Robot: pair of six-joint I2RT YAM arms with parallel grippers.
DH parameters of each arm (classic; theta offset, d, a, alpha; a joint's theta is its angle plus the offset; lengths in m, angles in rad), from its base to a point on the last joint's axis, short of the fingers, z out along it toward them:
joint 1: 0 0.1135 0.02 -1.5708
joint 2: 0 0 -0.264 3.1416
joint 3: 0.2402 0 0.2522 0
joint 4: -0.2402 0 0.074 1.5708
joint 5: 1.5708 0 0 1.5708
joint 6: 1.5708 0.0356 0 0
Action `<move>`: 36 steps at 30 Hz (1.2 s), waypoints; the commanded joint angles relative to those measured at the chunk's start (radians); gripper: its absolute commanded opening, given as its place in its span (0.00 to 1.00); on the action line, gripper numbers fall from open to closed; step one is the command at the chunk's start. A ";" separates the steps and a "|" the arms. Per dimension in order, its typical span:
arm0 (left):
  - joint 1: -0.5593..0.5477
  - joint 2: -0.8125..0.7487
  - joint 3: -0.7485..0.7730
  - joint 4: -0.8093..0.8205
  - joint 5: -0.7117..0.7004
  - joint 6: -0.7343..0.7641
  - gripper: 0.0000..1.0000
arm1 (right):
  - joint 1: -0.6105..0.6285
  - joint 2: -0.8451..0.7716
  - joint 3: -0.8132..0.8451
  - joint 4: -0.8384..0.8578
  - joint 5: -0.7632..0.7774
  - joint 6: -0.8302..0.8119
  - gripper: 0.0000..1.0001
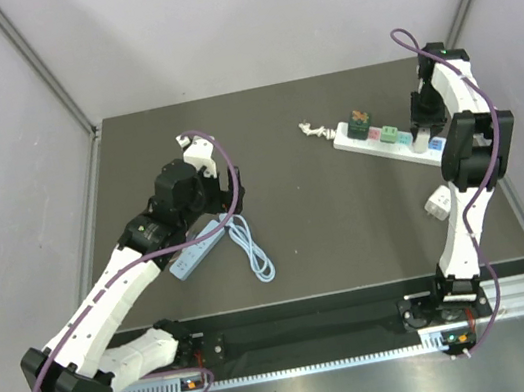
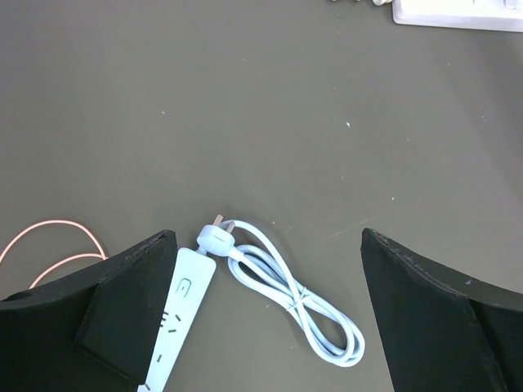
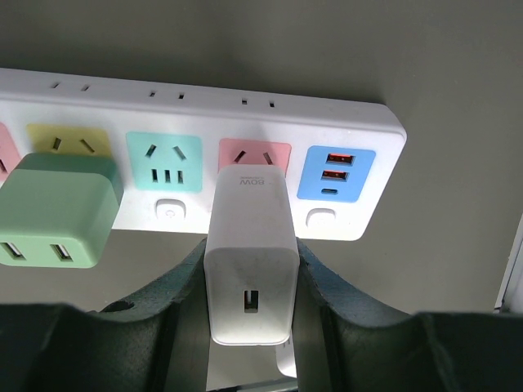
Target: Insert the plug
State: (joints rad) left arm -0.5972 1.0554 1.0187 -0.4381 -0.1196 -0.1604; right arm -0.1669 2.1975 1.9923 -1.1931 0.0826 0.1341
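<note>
My right gripper (image 3: pixel 249 282) is shut on a white charger plug (image 3: pixel 249 253) marked 80W. The plug stands over the red socket (image 3: pixel 254 153) of a white power strip (image 3: pixel 351 122); whether its pins are seated is hidden. In the top view the right gripper (image 1: pixel 424 135) is above the strip (image 1: pixel 390 143) at the back right. A green adapter (image 3: pixel 57 208) sits in the yellow socket. My left gripper (image 2: pixel 265 327) is open and empty above a small light-blue power strip (image 2: pixel 176 322) and its coiled cord (image 2: pixel 294 298).
The light-blue strip (image 1: pixel 195 248) and cord (image 1: pixel 251 249) lie left of centre. A small white adapter (image 1: pixel 437 203) lies by the right arm. A white knotted cord end (image 1: pixel 314 130) lies left of the big strip. Grey walls close in both sides.
</note>
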 commanded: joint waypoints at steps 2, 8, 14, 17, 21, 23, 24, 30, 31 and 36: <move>-0.006 -0.028 -0.002 0.048 -0.011 0.013 0.99 | -0.006 0.034 -0.010 0.030 0.023 0.009 0.00; -0.006 -0.028 -0.003 0.048 -0.012 0.013 0.99 | -0.002 0.064 -0.030 0.029 0.019 0.006 0.00; -0.006 -0.029 -0.003 0.047 -0.020 0.013 0.99 | -0.003 0.061 -0.130 0.082 0.017 0.004 0.00; -0.006 -0.029 -0.003 0.047 -0.018 0.015 0.99 | -0.006 0.070 -0.142 0.093 0.013 0.001 0.00; -0.006 -0.034 -0.003 0.048 -0.026 0.016 0.99 | -0.006 0.084 -0.167 0.098 0.020 0.009 0.00; -0.004 -0.035 -0.003 0.047 -0.031 0.018 0.99 | -0.008 0.084 -0.184 0.116 0.014 0.009 0.00; -0.006 -0.035 -0.003 0.047 -0.031 0.018 0.99 | -0.008 0.085 -0.193 0.116 0.014 0.007 0.00; -0.004 -0.040 -0.005 0.047 -0.035 0.019 0.99 | -0.011 0.100 -0.162 0.110 0.009 0.006 0.00; -0.006 -0.040 -0.003 0.045 -0.035 0.019 0.99 | -0.011 0.096 -0.152 0.106 0.009 0.006 0.00; -0.004 -0.058 -0.005 0.051 -0.035 0.018 0.99 | -0.010 0.053 -0.052 0.066 0.019 0.022 0.15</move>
State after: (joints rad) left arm -0.5983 1.0374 1.0183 -0.4381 -0.1467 -0.1543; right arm -0.1669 2.1841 1.9198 -1.1366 0.0875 0.1585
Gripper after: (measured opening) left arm 0.986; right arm 0.360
